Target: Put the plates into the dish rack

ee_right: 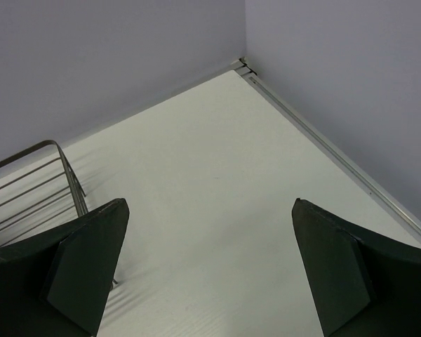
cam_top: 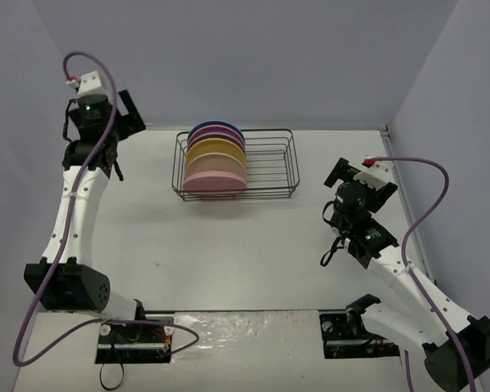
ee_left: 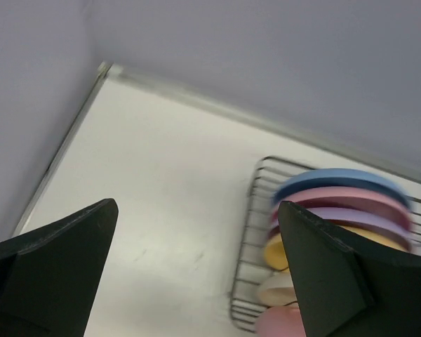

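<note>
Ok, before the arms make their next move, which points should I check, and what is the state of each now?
1. All six plates stand in the dish rack: ok.
2. Left gripper open and empty: ok.
3. Right gripper open and empty: ok.
4. Neither gripper touches the rack: ok.
5. Each plate seated firmly in the rack: cannot tell.
6. Plate lying on the table: none visible, ok.
</note>
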Robot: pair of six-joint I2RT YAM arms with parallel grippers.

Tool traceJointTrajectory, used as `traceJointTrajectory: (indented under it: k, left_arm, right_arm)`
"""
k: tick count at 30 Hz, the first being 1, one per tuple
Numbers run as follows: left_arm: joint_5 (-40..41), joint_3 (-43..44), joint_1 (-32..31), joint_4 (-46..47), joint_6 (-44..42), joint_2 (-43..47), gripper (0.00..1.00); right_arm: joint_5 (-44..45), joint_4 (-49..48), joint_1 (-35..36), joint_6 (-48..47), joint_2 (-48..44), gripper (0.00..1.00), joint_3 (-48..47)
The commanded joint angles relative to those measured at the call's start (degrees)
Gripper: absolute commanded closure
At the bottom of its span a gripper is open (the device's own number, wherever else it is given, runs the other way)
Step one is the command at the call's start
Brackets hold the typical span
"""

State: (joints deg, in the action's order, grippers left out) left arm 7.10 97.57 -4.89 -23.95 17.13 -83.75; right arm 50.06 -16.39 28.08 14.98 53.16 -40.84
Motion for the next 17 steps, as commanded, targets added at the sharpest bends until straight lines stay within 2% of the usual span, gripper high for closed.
traceJointTrajectory:
  k: [1, 3, 8, 17]
  left_arm:
    - [-0.2, -13.1, 13.0, 1.5, 18.2, 4.4, 0.03]
    - [-0.7, -17.4, 15.0, 2.2, 18.5, 5.7, 0.03]
    - [5.5, -20.4, 15.2, -2.3, 17.4, 7.0, 0.03]
    - [5.5, -23.3, 15.1, -0.6, 14.7, 11.1, 0.03]
  right_arm:
    - [-0.3, 2.9, -2.5, 4.6, -0.1, 0.00, -5.0]
    - [-3.0, 4.3, -3.2, 4.0, 1.3, 0.00, -5.9]
    - [-3.9, 5.4, -3.4, 4.2, 4.5, 0.00, -7.5]
    - [-4.2, 6.6, -3.4, 6.0, 3.8, 0.00, -7.6]
